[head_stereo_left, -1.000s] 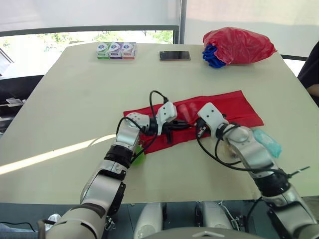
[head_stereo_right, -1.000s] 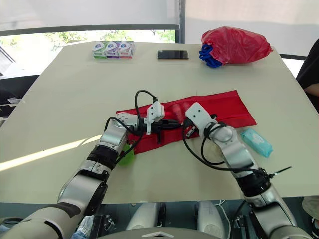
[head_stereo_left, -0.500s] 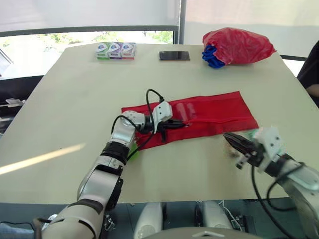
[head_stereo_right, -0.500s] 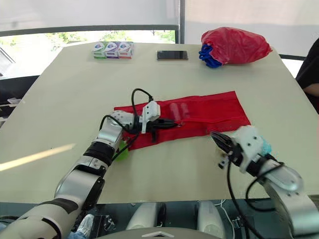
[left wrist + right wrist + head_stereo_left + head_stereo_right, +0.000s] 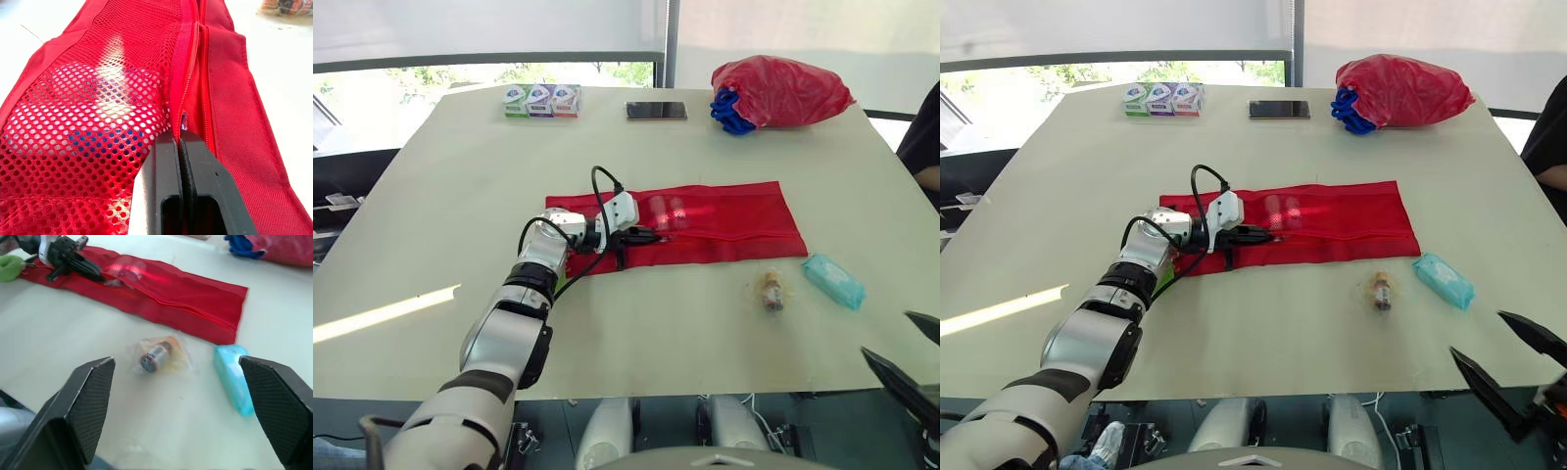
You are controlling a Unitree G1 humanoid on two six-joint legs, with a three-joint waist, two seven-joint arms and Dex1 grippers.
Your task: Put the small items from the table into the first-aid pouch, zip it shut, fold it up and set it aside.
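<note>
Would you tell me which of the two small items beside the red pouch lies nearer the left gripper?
The small bottle in clear wrap; the teal packet lies farther to the robot's right.

Pale table (image 5: 460,186) by bright windows (image 5: 440,70)

Your left gripper (image 5: 1268,235) rests on the red pouch (image 5: 1332,220), its fingers pinched together. Your right gripper (image 5: 1476,332) hangs by the near edge of the table (image 5: 1087,176), with its fingers spread wide. A small bottle (image 5: 1381,291) and a blue packet (image 5: 1444,281) lie near the pouch's right end — not touching it.
</note>
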